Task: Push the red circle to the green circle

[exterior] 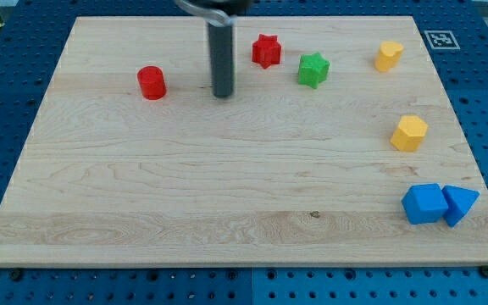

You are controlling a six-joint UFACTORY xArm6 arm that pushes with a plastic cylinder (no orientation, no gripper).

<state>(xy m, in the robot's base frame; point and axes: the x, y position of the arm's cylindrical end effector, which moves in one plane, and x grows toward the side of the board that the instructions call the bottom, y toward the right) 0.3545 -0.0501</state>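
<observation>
The red circle (152, 83) is a short red cylinder on the wooden board (227, 195), at the upper left. My tip (222, 96) rests on the board to the right of the red circle, about a block's width of bare wood between them. No green circle shows plainly; the dark rod covers the spot just behind the tip. A green star (313, 69) lies further to the right of the tip.
A red star (267, 51) sits just up and right of the rod. A yellow block (388, 56) lies at the upper right and a yellow hexagon (409, 134) at the right. A blue square (424, 203) and a blue triangle (460, 203) touch at the lower right.
</observation>
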